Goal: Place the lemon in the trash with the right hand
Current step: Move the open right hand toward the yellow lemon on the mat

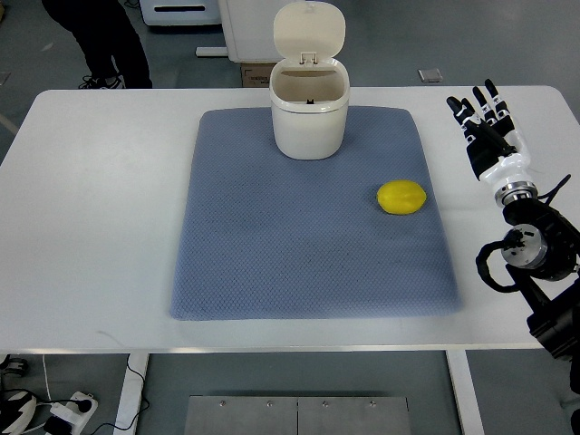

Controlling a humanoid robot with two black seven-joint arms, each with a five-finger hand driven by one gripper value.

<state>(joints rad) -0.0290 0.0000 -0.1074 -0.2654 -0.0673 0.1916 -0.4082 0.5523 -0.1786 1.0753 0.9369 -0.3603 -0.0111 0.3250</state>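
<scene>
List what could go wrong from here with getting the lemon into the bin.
1. The lemon is round and lies loose on the mat; a clumsy grasp by the right hand could roll it away.
2. The bin looks light and stands free, so a bump could tip it.
3. Its raised lid may be knocked shut.

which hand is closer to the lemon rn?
Right. The right hand is open above the table's right edge, apart from the lemon, which lies on the blue mat. The left hand is not in view.
</scene>
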